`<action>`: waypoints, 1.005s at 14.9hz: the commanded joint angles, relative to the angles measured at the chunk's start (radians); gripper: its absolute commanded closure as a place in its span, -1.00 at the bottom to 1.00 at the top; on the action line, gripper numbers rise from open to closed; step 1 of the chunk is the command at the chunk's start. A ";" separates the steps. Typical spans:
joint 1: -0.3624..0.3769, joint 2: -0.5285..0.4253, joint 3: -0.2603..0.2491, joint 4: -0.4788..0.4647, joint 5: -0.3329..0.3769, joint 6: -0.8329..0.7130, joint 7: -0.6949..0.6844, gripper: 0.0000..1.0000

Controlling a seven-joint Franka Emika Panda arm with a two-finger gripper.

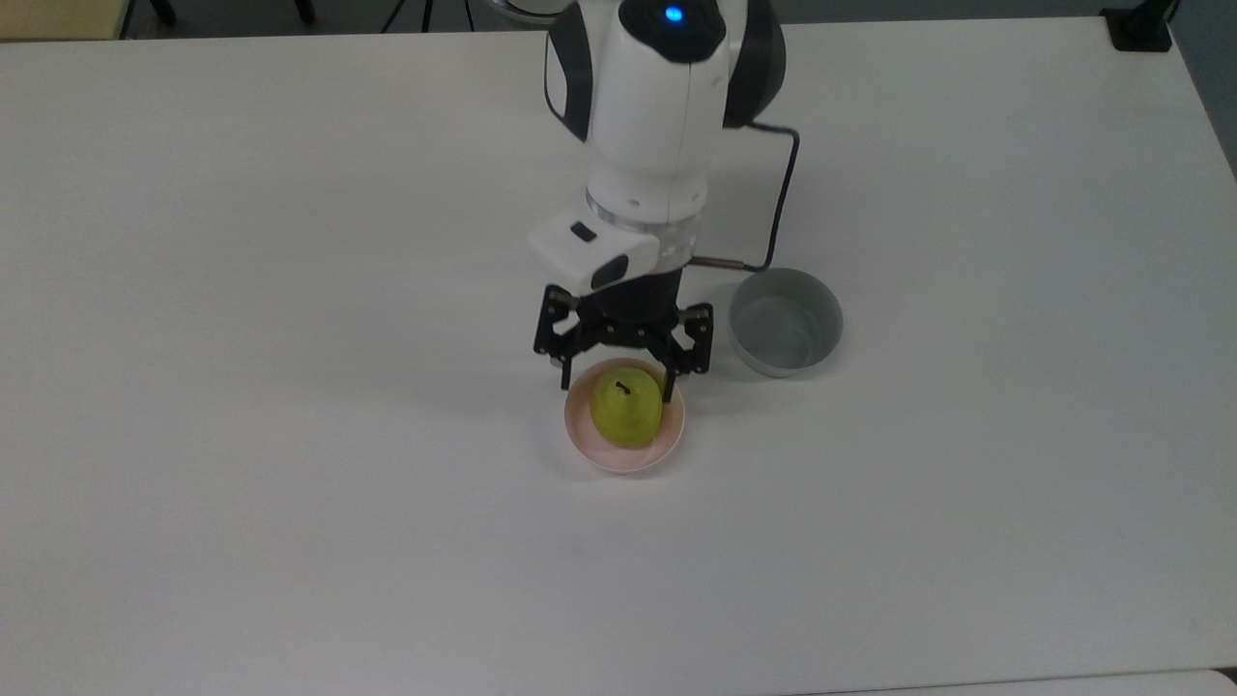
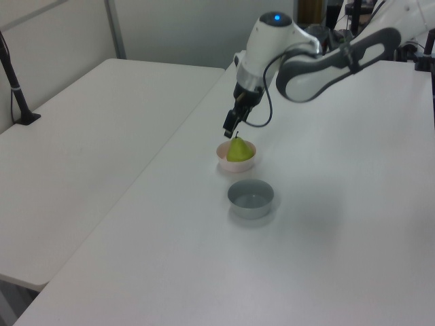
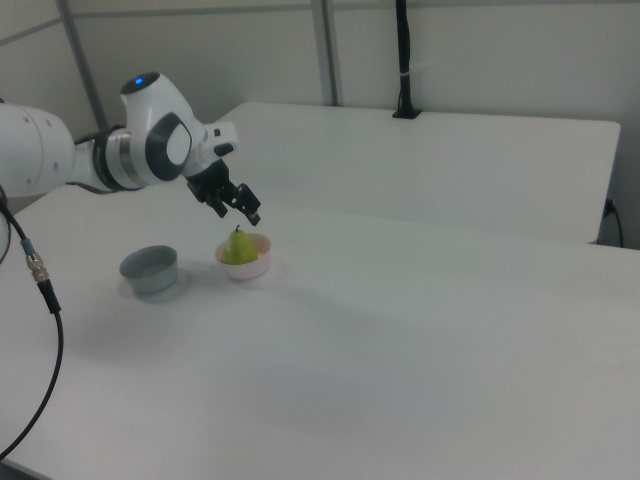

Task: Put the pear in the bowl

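Observation:
The yellow-green pear (image 1: pixel 626 408) sits stem-up inside the pale pink bowl (image 1: pixel 618 462) on the white table. My gripper (image 1: pixel 617 384) hangs open just above the bowl's far edge, and its fingers are clear of the fruit. In the left view the gripper (image 2: pixel 230 128) floats a little above the pear (image 2: pixel 237 149) and the bowl (image 2: pixel 231 165). The right view shows the same gap between the gripper (image 3: pixel 248 212) and the pear (image 3: pixel 238 247) in the bowl (image 3: pixel 248 269).
A grey straight-sided bowl (image 1: pixel 785 324) stands a short way off on the top view's right of the pink one; it also shows as the grey bowl (image 2: pixel 251 197) and the grey bowl (image 3: pixel 150 269). A black cable (image 1: pixel 778 208) loops from the wrist above it.

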 commanded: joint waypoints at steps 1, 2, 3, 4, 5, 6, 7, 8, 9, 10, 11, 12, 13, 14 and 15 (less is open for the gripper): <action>0.005 -0.130 -0.005 -0.028 -0.010 -0.184 0.020 -1.00; 0.004 -0.154 -0.006 -0.029 -0.010 -0.228 0.018 -1.00; -0.004 -0.177 -0.006 -0.029 -0.006 -0.270 0.017 -1.00; -0.010 -0.196 -0.005 -0.029 0.005 -0.304 0.012 -1.00; -0.016 -0.216 -0.006 -0.029 0.029 -0.337 -0.004 -1.00; -0.025 -0.239 -0.006 -0.029 0.057 -0.376 -0.036 -1.00; -0.038 -0.260 -0.008 -0.029 0.089 -0.422 -0.079 -1.00; -0.051 -0.286 -0.011 -0.029 0.117 -0.466 -0.121 -1.00; -0.062 -0.309 -0.013 -0.029 0.137 -0.509 -0.165 -1.00; -0.077 -0.331 -0.013 -0.029 0.154 -0.553 -0.211 -1.00; -0.091 -0.351 -0.013 -0.029 0.158 -0.599 -0.256 -1.00; -0.100 -0.371 -0.013 -0.028 0.158 -0.642 -0.294 -1.00; -0.110 -0.392 -0.014 -0.029 0.161 -0.675 -0.322 -1.00; -0.123 -0.410 -0.016 -0.029 0.169 -0.704 -0.337 -1.00; -0.137 -0.427 -0.016 -0.029 0.175 -0.725 -0.353 -1.00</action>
